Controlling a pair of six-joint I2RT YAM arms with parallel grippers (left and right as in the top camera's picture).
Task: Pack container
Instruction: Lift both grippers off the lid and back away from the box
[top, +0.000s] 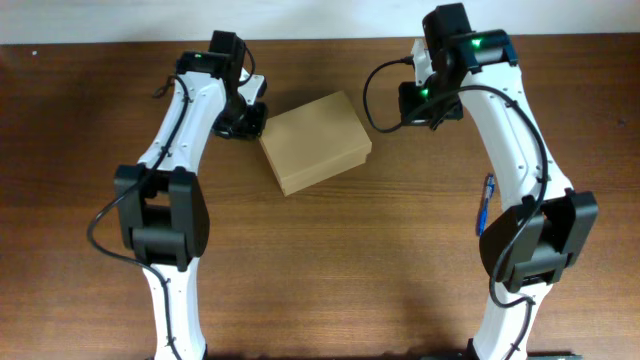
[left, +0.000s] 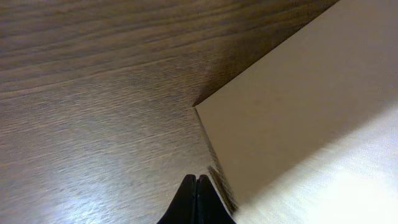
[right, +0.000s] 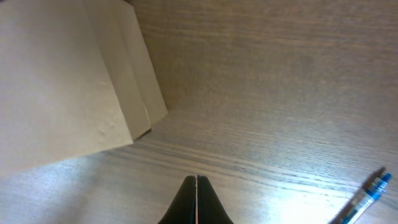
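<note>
The container (top: 315, 142) is a tan cardboard box with its lid down, lying at an angle on the wooden table between the two arms. My left gripper (top: 243, 122) is shut and empty, right beside the box's far-left corner; the left wrist view shows that corner (left: 298, 112) next to the shut fingertips (left: 196, 179). My right gripper (top: 425, 108) is shut and empty, a little to the right of the box. In the right wrist view the box (right: 68, 81) fills the upper left, apart from the fingertips (right: 197, 179).
A blue pen (top: 487, 203) lies on the table by the right arm, also at the lower right of the right wrist view (right: 368, 194). The table's far edge runs just behind both grippers.
</note>
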